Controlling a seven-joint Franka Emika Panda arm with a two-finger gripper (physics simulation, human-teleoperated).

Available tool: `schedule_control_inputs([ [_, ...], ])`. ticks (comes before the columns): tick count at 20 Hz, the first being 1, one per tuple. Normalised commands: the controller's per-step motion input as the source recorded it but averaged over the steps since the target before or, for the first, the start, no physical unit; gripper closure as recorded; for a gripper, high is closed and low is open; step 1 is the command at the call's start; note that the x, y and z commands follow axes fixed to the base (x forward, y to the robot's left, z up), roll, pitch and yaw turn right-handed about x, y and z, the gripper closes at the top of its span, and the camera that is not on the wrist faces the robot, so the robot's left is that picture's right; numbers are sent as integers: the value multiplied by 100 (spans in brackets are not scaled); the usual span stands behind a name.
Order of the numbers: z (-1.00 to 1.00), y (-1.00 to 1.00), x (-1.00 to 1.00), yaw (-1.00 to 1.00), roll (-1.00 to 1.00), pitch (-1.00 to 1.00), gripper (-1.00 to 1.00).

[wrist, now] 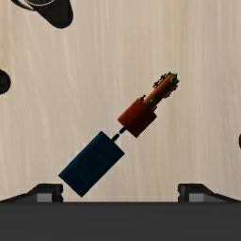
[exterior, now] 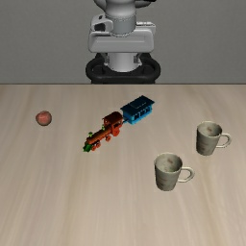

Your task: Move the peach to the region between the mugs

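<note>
The peach (exterior: 43,118) is a small reddish ball lying on the wooden table (exterior: 58,192) near the exterior view's left edge. Two grey mugs stand toward the exterior view's right: one mug (exterior: 209,138) farther back, the other mug (exterior: 171,172) nearer the front, with bare table between them. My arm (exterior: 122,38) hangs high over the table, well away from the peach. In the wrist view my gripper (wrist: 124,193) is open, its fingertips (wrist: 52,191) wide apart with nothing between them.
A toy train (exterior: 120,123) lies diagonally mid-table between the peach and the mugs. Directly below my hand are its blue wagon (wrist: 94,163) and red engine (wrist: 141,113).
</note>
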Motion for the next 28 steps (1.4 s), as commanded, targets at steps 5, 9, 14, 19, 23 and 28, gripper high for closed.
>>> schedule_control_inputs([
  [5,0,-100,0,0,0,0,-100],
  [9,0,-100,0,0,0,0,-100],
  [14,0,-100,0,0,0,0,-100],
  [19,0,-100,0,0,0,0,-100],
  [23,-25,-75,0,0,0,0,-100],
  [28,-100,0,0,0,0,0,-100],
])
